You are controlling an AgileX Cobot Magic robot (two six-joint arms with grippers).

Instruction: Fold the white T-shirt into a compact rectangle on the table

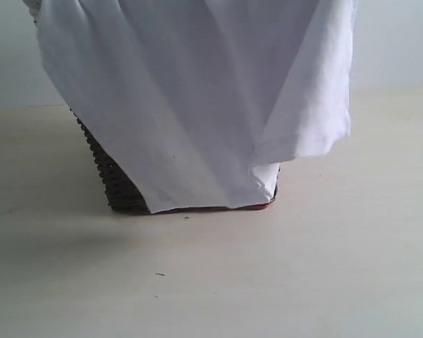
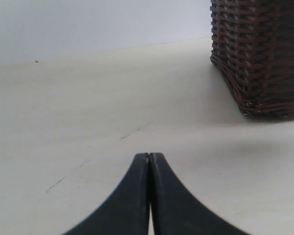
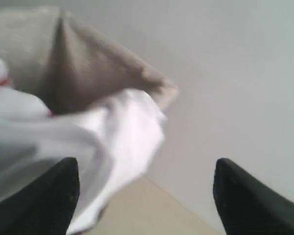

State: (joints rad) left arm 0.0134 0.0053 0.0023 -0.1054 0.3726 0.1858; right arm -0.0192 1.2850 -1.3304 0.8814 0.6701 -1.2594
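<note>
The white T-shirt [image 1: 197, 105] hangs down over the front of a dark wicker basket [image 1: 116, 183] and covers most of it; a thin red edge [image 1: 257, 206] shows at its lower hem. Neither gripper appears in the exterior view. My right gripper [image 3: 144, 164] is open, its black fingers wide apart with nothing between them. The blurred shirt [image 3: 122, 127] spills out of the basket's beige lining [image 3: 88, 63] close beside one finger. My left gripper [image 2: 148, 155] is shut and empty, low over the table [image 2: 88, 112], with the basket [image 2: 259, 54] some way ahead and to one side.
The pale table [image 1: 303, 267] spreads in front of and on both sides of the basket. A pale wall [image 1: 395, 42] stands behind it.
</note>
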